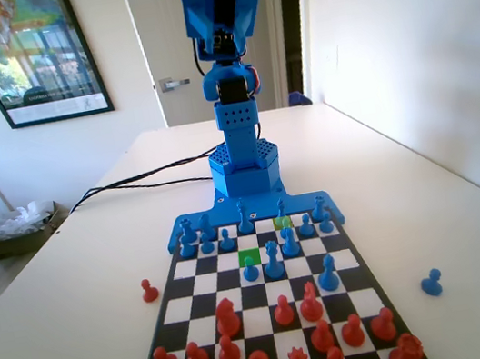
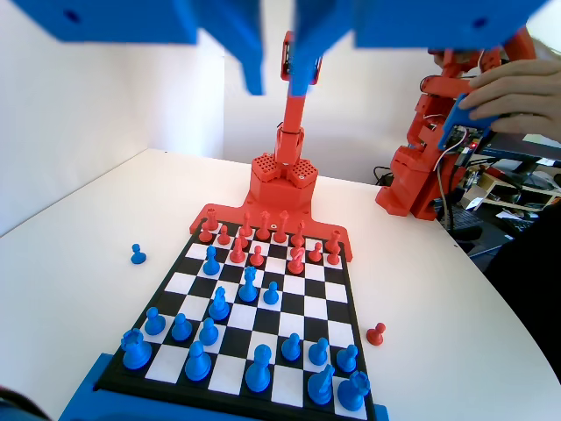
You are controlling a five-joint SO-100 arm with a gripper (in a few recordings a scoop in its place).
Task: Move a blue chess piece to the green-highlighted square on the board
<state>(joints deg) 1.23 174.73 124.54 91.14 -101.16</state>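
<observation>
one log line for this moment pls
gripper: nearly closed, empty, raised above board | blue piece: back row on yellow-green square | green square: empty | stage: no grasp yet

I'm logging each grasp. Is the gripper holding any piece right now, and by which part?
Nothing is held. In the wrist view the gripper hangs high above the board, jaws apart with only background between them.

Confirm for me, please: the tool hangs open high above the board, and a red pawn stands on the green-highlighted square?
Not quite: the green-highlighted square is empty in the fixed view, with a blue pawn just in front of it. The tool does hang high above the board, but nearly closed.
</observation>
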